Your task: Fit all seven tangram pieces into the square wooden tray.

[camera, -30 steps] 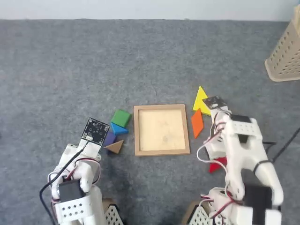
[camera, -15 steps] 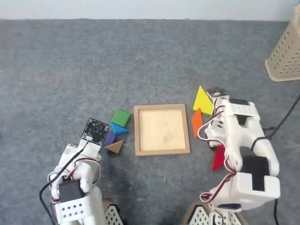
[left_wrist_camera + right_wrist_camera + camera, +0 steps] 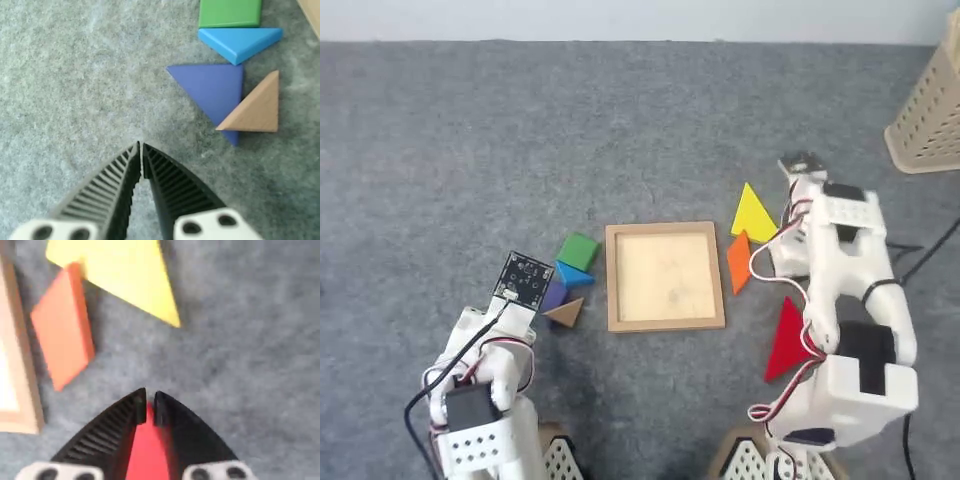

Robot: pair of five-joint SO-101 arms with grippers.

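Seen from overhead, a grey, carpet-textured tabletop [image 3: 500, 130] fills the frame. The square wooden tray [image 3: 611, 280] sits at the centre, and all seven tangram pieces lie outside it on the tabletop.

Four pieces cluster just left of the tray:
- A green square [image 3: 579, 250] is uppermost.
- A blue triangle [image 3: 573, 274] lies directly below it.
- A purple triangle [image 3: 554, 295] comes next, toward the lower left.
- A tan wooden triangle [image 3: 565, 313] rests against the purple one's edge.

Three pieces lie right of the tray:
- A yellow triangle [image 3: 752, 213] is up and to the right of the tray's top right corner.
- An orange parallelogram [image 3: 739, 262] lies just below it, close beside the tray's right rim.
- A red triangle [image 3: 785, 340] lies toward the lower right, partly covered by the right arm.

The left arm rises from the bottom left of the frame, with its wrist just left of the purple triangle. In its wrist view, the left hand [image 3: 141, 150] has its jaws pressed together on nothing. The tips point at bare tabletop near the purple triangle but are apart from it.

The right arm stretches from the bottom right up past the yellow triangle. In its wrist view, the right hand [image 3: 150, 400] has its jaws drawn almost together. Red shows through the slim gap between them. Whether the jaws touch the red triangle cannot be told.

A beige slatted basket [image 3: 930, 110] stands at the upper right edge.
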